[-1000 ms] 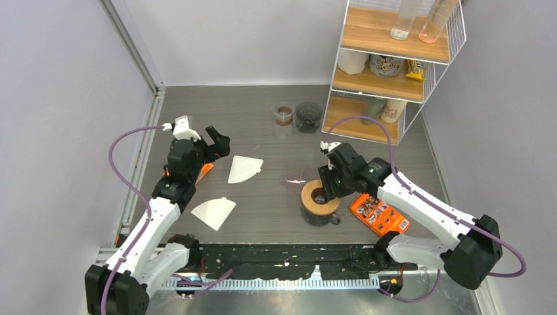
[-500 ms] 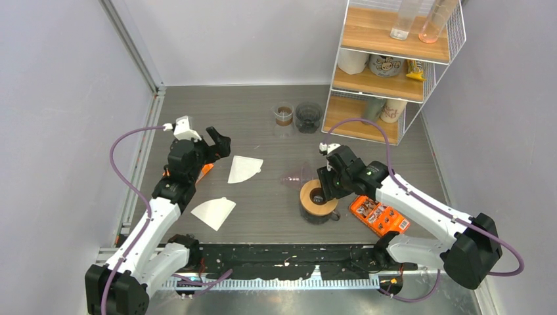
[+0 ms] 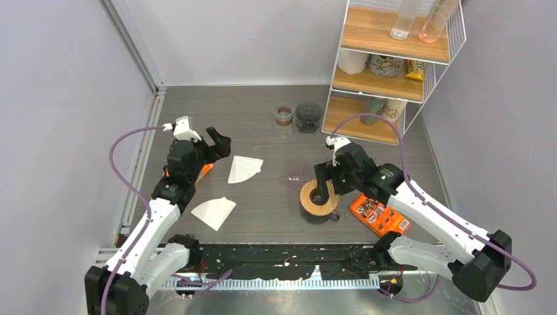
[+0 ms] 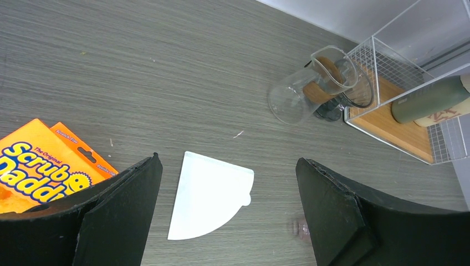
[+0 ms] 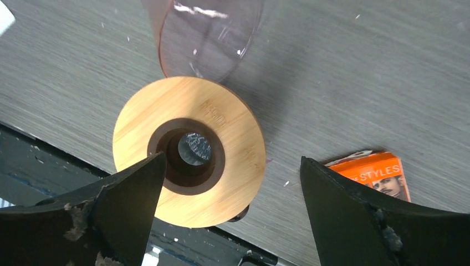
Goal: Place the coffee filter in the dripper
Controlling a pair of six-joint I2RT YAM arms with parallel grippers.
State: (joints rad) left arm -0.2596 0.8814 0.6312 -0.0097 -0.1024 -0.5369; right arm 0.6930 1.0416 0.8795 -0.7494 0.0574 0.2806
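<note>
Both stand spread, empty: left gripper over filter, lower centre; right gripper by tipped dripper. Advise pinching filter's curved edge.

Counting two white coffee filters lying flat, one clear pink dripper, one carafe wearing a wooden collar. Also tallying two orange packets, two glass vessels standing at the back, one wire shelf rack holding three wooden shelves.
</note>
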